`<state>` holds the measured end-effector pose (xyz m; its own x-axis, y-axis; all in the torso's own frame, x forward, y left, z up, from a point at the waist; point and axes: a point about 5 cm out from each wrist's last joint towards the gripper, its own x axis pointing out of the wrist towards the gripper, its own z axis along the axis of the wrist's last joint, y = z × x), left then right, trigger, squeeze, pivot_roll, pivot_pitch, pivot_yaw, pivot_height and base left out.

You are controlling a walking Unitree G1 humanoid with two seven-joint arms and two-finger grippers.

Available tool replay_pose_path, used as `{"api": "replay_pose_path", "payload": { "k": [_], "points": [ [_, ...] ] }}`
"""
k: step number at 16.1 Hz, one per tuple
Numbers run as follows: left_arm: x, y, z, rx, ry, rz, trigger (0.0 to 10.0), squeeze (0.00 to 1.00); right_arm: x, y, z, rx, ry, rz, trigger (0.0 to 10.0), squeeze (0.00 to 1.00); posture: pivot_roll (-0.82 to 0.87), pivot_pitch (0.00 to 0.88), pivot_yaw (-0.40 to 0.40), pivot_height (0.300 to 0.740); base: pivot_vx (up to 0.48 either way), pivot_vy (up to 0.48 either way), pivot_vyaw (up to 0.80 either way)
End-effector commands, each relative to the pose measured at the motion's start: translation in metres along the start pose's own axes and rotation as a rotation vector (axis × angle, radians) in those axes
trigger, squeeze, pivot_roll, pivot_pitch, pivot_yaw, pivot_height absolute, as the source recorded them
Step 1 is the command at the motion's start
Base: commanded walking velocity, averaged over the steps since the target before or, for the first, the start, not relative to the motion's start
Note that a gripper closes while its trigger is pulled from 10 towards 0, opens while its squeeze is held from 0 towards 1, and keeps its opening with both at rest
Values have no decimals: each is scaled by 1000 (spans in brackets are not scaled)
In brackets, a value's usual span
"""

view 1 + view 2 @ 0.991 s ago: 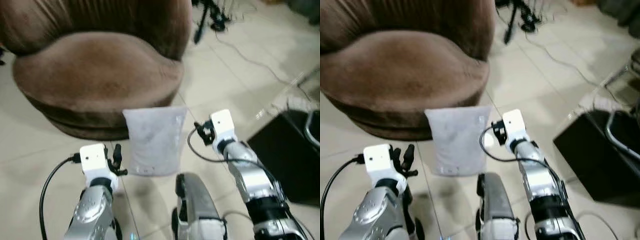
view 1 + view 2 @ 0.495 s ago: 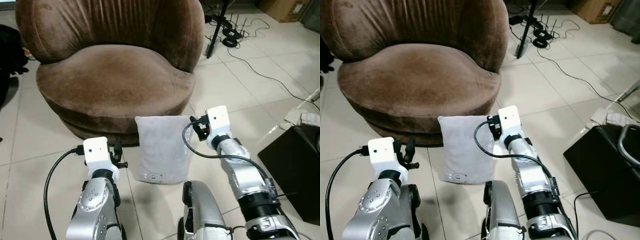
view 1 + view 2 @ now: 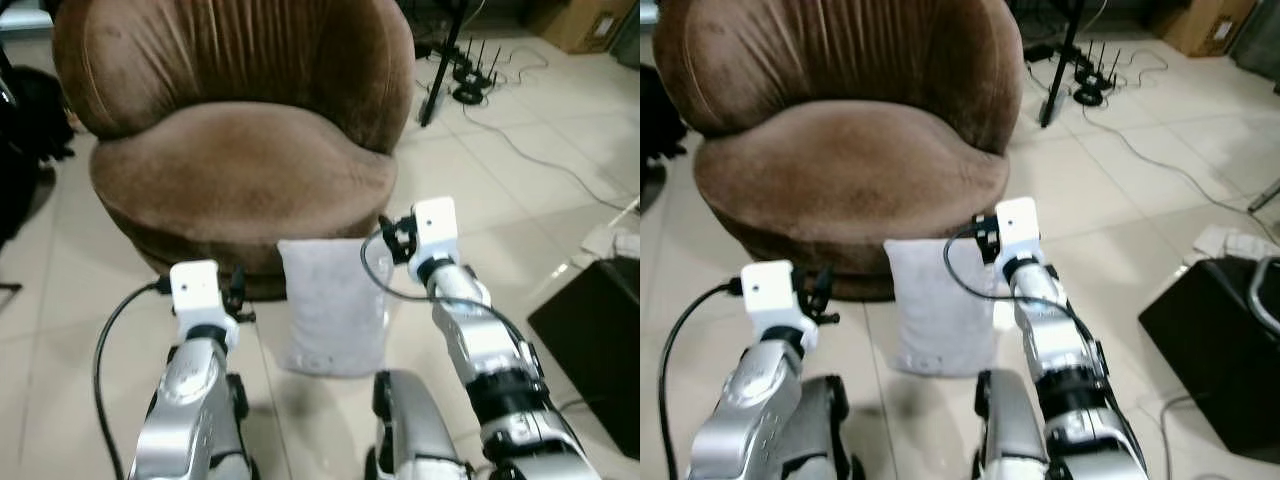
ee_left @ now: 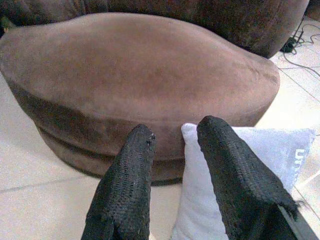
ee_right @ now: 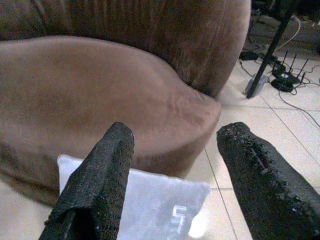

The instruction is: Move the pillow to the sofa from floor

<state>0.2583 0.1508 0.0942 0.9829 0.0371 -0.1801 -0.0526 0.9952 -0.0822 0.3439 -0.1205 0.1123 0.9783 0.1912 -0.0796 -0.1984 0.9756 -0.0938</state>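
both pincers gape, holding nothing. the pillow stands between left pincer and right pincer, leaning on the sofa ahead. bare floor flanks them.

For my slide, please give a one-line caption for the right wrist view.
Open right claw hovers above the grey pillow leaning against the brown sofa.

I logged: tiled floor; black cables trailing across it; black box at right; cardboard box beyond.
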Motion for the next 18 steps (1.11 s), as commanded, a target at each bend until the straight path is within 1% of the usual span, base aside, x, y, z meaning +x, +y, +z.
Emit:
{"api": "replay_pose_path", "payload": {
  "k": [1,2,3,4,7,9,11,15,16,18],
  "points": [
    [7,1,2,7,-9,-12,10000,0,6,0,4,11,-17,-10,10000,0,-4,0,-41,543,0,0,0],
    [13,2,4,9,-17,-12,10000,0,9,1,7,0,-20,-9,10000,0,-3,0,-44,543,0,0,0],
    [15,2,3,4,-15,-12,10000,0,11,2,8,-11,-18,-5,10000,0,-4,0,-42,543,0,0,0],
    [16,2,2,-2,-8,-3,10000,0,12,3,9,-1,-26,-3,10000,0,-4,0,-39,543,0,0,0],
    [18,-3,-1,36,-7,-21,10000,0,14,5,8,29,-34,-18,10000,0,-2,0,-21,543,0,0,0],
    [18,-6,-3,15,-14,-29,10000,0,12,9,3,35,-32,-19,10000,0,-13,0,-12,543,0,0,0],
    [18,-8,-4,16,-17,-38,10000,0,10,11,-1,34,-22,-13,10000,0,-14,0,-13,543,0,0,0],
    [18,-6,-1,18,-36,-33,10000,0,11,10,2,28,-46,-22,10000,0,-16,0,-13,543,0,0,0],
    [18,-6,-1,21,-39,-35,10000,0,9,10,8,2,-103,-17,10000,0,-14,0,-12,543,0,0,0],
    [18,-6,0,23,-44,-34,10000,0,10,10,6,11,-84,-24,10000,0,-14,0,-12,543,0,0,0]
  ]
}}
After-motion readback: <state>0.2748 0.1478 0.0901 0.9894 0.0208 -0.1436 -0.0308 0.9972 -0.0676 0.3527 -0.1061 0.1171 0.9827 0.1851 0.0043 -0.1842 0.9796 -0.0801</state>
